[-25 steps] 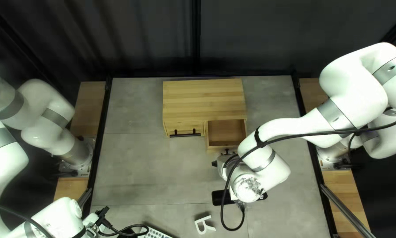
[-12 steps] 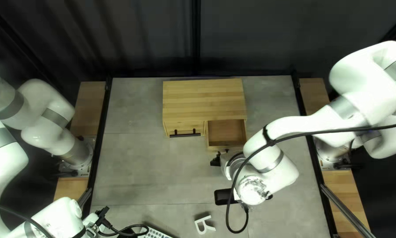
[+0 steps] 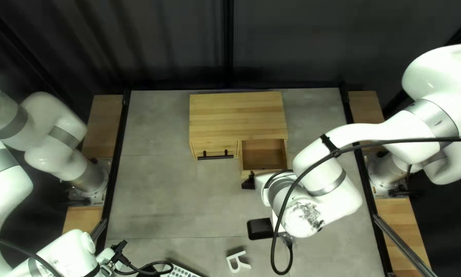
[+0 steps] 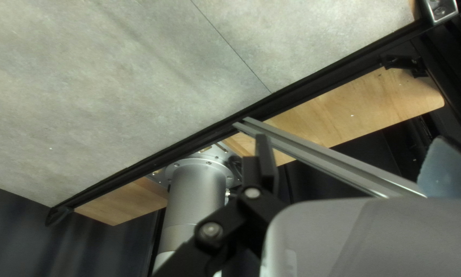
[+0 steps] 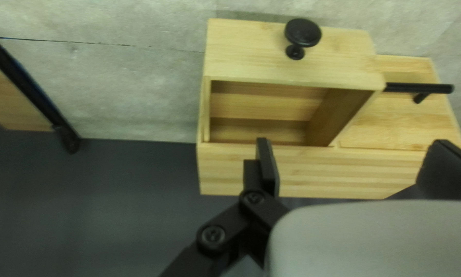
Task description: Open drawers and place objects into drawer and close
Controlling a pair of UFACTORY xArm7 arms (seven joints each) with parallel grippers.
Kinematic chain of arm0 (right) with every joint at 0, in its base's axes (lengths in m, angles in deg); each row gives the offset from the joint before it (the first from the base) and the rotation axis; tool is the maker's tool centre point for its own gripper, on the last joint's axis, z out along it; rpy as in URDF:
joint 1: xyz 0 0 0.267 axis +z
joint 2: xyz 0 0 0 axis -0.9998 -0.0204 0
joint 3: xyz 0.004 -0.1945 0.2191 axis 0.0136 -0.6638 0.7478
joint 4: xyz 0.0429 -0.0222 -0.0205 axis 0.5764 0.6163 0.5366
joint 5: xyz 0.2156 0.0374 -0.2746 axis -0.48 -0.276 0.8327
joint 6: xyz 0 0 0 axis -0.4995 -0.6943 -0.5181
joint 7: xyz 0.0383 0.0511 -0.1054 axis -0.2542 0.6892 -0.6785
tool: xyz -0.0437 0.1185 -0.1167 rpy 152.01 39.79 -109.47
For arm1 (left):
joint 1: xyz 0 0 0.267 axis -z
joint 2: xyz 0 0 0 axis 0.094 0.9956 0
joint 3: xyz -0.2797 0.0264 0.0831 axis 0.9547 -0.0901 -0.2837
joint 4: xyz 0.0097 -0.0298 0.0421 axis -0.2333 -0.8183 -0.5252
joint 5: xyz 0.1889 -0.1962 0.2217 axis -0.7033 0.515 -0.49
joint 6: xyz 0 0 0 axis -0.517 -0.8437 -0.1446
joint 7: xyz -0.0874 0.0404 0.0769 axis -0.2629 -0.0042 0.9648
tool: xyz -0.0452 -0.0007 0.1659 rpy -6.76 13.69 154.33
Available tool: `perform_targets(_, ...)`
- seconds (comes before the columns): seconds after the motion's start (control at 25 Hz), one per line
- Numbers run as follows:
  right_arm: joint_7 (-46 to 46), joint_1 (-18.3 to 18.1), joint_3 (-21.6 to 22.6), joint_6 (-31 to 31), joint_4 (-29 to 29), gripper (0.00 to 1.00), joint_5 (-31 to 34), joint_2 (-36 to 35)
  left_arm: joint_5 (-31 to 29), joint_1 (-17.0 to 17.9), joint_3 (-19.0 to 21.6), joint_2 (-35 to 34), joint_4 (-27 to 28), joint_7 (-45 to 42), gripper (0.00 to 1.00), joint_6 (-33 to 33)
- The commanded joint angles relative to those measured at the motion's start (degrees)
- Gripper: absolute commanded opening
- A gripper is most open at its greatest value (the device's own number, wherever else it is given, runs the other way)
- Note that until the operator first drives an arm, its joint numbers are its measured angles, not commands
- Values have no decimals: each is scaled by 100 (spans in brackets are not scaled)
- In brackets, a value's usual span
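In the top left view, my right gripper (image 3: 248, 181) is by the front of the pulled-out right drawer (image 3: 261, 149) of the wooden cabinet (image 3: 236, 115). The left drawer (image 3: 203, 149) is closed. In the right wrist view, the right gripper (image 5: 351, 154) is open with nothing between its fingers; the drawer (image 5: 261, 102) ahead shows a bare interior and a round black knob (image 5: 302, 33). My left gripper (image 3: 118, 248) stays at the lower left of the top left view; in its wrist view, the left gripper (image 4: 351, 154) is open and empty. A white letter R (image 3: 237, 262) lies on the table.
A white piece with grey dots (image 3: 180, 272) shows at the top left view's bottom edge. A dark block (image 3: 260, 229) sits beside my right arm's wrist. In the left wrist view, a metal rail (image 4: 322, 156) runs beyond the fingers, near an arm base (image 4: 197, 179).
My right arm's wrist has shifted rightward in the top left view, and its black fingertip now shows more clearly by the drawer front. The left arm and both drawers look unmoved.
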Motion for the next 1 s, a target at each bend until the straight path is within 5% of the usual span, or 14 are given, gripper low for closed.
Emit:
perform_targets(0.04, -19, -8, -1, 29, 23, 100, -9, 17, 0, 0, 0, 0, 0, 0, 100, 0)
perform_targets(0.24, -46, 19, 8, 40, 58, 100, 141, -8, 0, 0, 0, 0, 0, 0, 100, 0)
perform_targets(0.48, -347, 243, 172, -15, -560, 100, 248, -599, 0, 0, 0, 0, 0, 0, 100, 0)
perform_targets(0.72, -175, 605, 466, 551, -652, 100, 276, -1175, 0, 0, 0, 0, 0, 0, 100, 0)
perform_targets(1.0, -356, 592, 536, 1190, -697, 100, 298, -1642, 0, 0, 0, 0, 0, 0, 100, 0)
